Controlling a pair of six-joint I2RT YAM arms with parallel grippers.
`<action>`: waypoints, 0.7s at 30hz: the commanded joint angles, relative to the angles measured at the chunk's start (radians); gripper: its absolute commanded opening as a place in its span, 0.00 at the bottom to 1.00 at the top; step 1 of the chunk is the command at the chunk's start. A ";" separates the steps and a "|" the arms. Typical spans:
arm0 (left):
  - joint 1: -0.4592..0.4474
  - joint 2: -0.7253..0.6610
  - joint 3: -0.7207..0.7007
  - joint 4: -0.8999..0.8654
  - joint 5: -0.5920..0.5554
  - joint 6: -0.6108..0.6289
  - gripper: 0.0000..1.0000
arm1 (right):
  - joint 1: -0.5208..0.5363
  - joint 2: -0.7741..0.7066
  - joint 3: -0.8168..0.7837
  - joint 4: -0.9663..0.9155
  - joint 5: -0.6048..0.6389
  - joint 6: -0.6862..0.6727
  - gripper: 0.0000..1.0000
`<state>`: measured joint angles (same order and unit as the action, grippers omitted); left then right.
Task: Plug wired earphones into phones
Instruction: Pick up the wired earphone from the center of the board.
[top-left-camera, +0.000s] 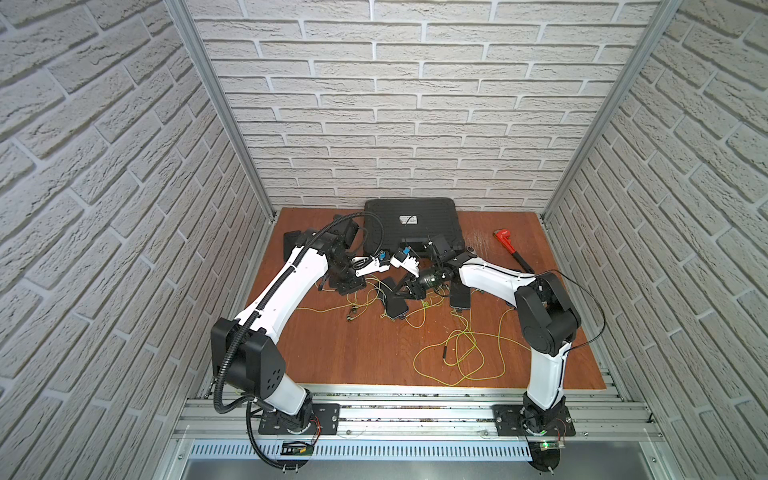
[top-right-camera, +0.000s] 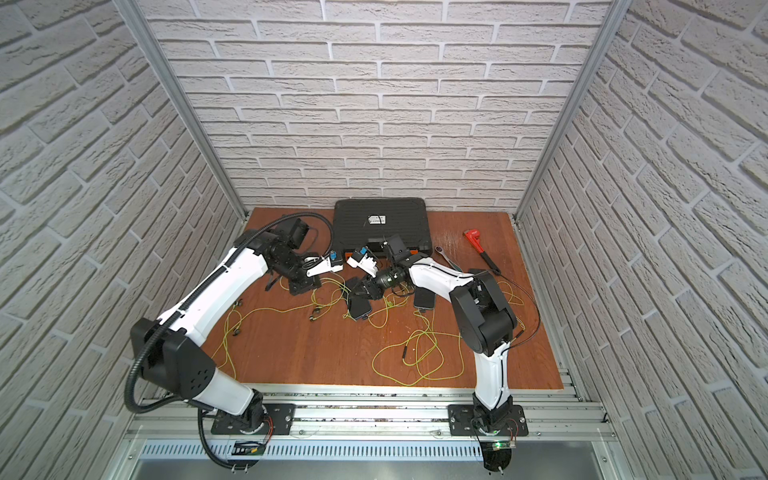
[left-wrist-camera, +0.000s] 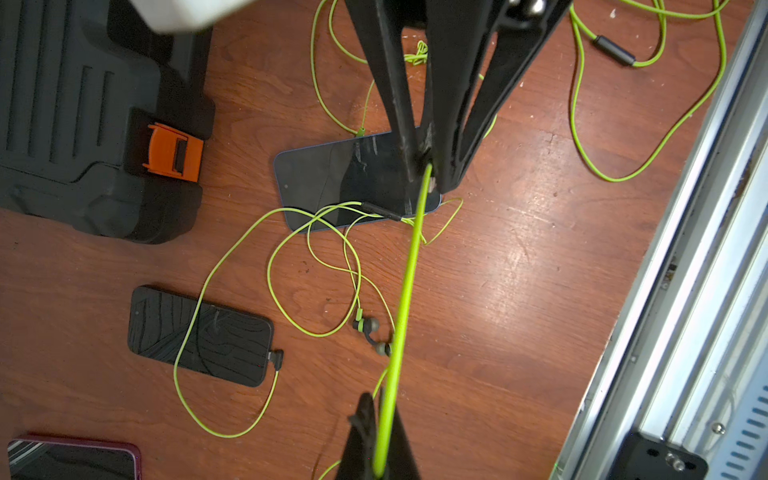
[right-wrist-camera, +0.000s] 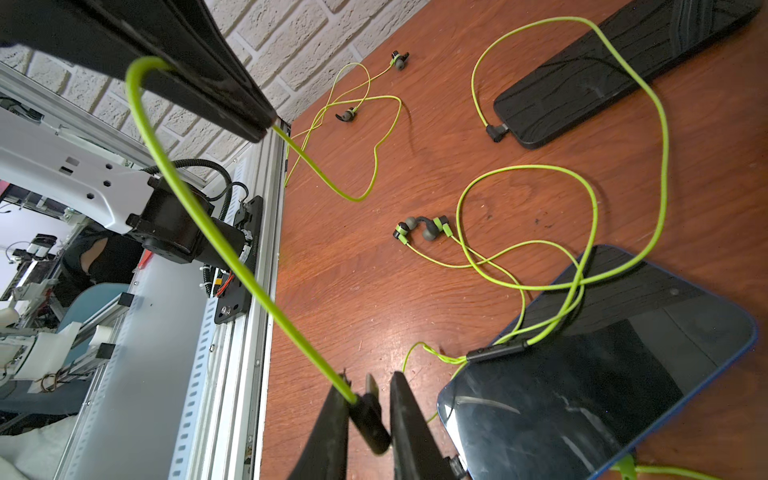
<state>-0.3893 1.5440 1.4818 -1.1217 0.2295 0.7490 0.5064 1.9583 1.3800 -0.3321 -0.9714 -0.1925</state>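
Up over the table, toward the back, left hand is pinched together on a green earphone cord, and right hand is slightly open around that same cord's black plug. Cord runs straight between them. Just beside the plug lies a blue-edged phone, screen up. Farther off, a ribbed-back phone has another cord's plug stuck in its end.
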 joint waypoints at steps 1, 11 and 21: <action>0.001 0.001 -0.005 -0.016 0.011 0.016 0.00 | 0.007 -0.028 0.018 -0.015 -0.032 -0.016 0.20; 0.000 0.010 -0.002 -0.027 0.014 0.018 0.00 | 0.007 -0.044 0.010 -0.014 -0.025 -0.022 0.26; 0.000 0.008 0.003 -0.025 0.024 0.013 0.00 | 0.007 -0.048 -0.012 0.047 -0.008 0.014 0.24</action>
<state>-0.3893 1.5463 1.4818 -1.1278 0.2325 0.7586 0.5064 1.9579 1.3796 -0.3309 -0.9718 -0.1905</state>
